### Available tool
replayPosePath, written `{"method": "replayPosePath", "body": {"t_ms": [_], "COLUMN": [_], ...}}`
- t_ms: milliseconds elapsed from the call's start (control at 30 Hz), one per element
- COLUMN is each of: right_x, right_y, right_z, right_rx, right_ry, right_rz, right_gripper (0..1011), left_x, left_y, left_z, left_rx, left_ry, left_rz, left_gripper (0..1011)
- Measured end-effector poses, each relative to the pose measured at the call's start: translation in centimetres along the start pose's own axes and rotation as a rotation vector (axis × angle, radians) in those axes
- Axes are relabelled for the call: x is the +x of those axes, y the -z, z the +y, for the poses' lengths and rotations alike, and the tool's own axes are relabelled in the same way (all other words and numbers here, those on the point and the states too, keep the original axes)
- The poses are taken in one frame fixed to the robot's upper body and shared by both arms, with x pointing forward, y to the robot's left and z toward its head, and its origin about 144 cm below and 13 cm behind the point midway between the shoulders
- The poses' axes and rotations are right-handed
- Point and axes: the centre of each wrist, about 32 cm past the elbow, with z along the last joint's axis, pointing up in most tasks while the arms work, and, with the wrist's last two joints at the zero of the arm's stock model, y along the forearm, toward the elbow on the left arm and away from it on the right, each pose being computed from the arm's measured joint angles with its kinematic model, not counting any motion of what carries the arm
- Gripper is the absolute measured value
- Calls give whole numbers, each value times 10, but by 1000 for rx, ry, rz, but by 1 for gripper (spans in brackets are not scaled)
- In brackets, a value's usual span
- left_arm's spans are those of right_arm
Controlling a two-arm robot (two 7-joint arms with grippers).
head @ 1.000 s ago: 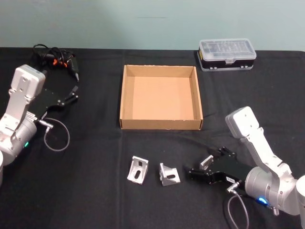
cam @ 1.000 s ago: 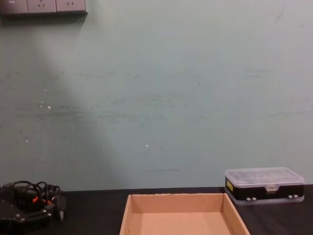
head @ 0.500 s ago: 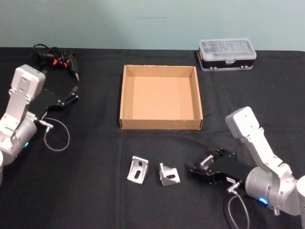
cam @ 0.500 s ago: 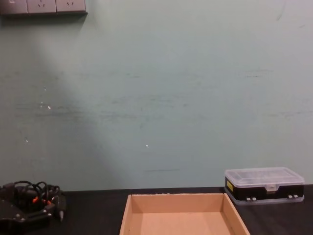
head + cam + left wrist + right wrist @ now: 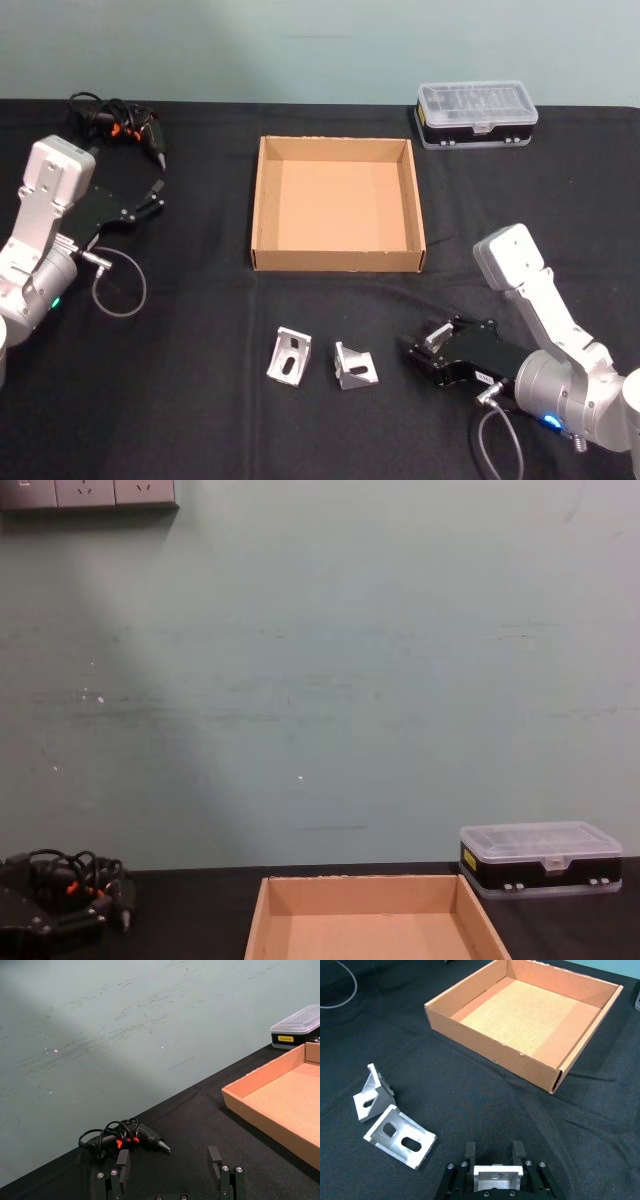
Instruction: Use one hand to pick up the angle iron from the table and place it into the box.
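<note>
Right gripper [image 5: 420,346] sits low over the table [image 5: 190,420], in front of the right corner of the box [image 5: 337,262], its fingers clamped on an angle iron [image 5: 493,1175]; left gripper [image 5: 152,197] idles spread wide off the box's left side. The smooth metal could slip from the pinch; a low carry could catch the box's near wall; a sideways sweep might knock the spare bracket [image 5: 289,356] or second bracket [image 5: 355,366] lying before that wall.
</note>
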Motion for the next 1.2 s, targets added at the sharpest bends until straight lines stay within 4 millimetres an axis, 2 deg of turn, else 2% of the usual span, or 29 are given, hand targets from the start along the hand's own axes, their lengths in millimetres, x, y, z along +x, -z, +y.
{"method": "replayPosePath", "body": {"t_ms": [300,600,767,900,933,1000,1033,1133,1200], "right_x": [0,9,19,29,29,36,36,45,49], "right_y": [0,-10,-33,-61,-61,-80,-80,-105,-114], "right_z": [0,-5,-9,-8,-8,-1,-1,15,23], "right_rx": [0,117,202,262,262,290,290,298,291], "right_ry": [0,23,36,43,43,50,50,49,47], "right_rz": [0,16,31,28,28,13,13,-13,-20], "right_gripper": [449,448,449,448,448,448,449,448,448], "left_x": [0,0,0,0,0,0,0,0,0], "left_y": [0,0,0,0,0,0,0,0,0], "left_z": [0,0,0,0,0,0,0,0,0], "left_rx": [0,0,0,0,0,0,0,0,0], "left_ry": [0,0,0,0,0,0,0,0,0], "left_rz": [0,0,0,0,0,0,0,0,0], "left_gripper": [1011,1011,1011,1011,1011,1011,1011,1011,1011]}}
